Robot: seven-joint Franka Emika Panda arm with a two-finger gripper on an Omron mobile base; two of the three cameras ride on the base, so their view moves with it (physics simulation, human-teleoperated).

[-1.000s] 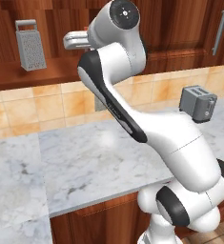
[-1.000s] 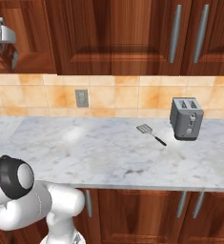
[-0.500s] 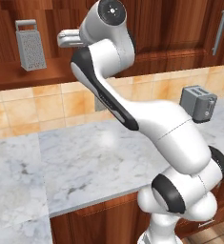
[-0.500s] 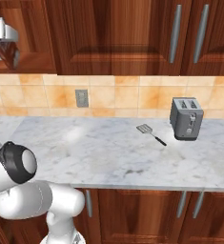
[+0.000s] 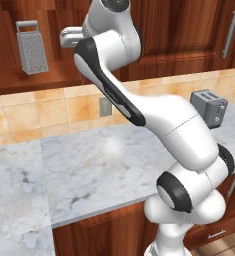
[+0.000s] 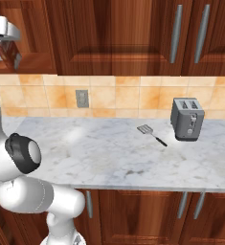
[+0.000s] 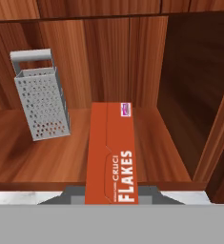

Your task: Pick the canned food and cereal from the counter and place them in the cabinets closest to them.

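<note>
i had the cereal [image 7: 111,152] box in my gripper [image 7: 111,198]. my two fingers were pressed tight on its near end, and i could see them in the hand view, one on each side of the box. the box stuck out in front of my hand, over the wooden floor of the open shelf [image 7: 32,162] in the cabinets [image 6: 114,33]. i think it was in the air above the shelf floor and not resting on it yet, but i could not be sure.

so the cereal job looked almost done to me. the box was off the counter [image 5: 104,165] and up at the shelf, but i had not let it go. the canned food was left to do after that.

there was some room in the shelf. the box grater [image 7: 39,97] stood on one side of the box, near it but not touching. on the other side was bare wood, and then the dark side wall [image 7: 192,81] of the shelf. the back wall was well behind the far end of the box. i thought i could set the box down right there. i would have to watch the grater and the front edge of the shelf.

down on the counter, the toaster [image 6: 186,118] and the spatula [image 6: 151,134] sat well apart from my arm.
</note>
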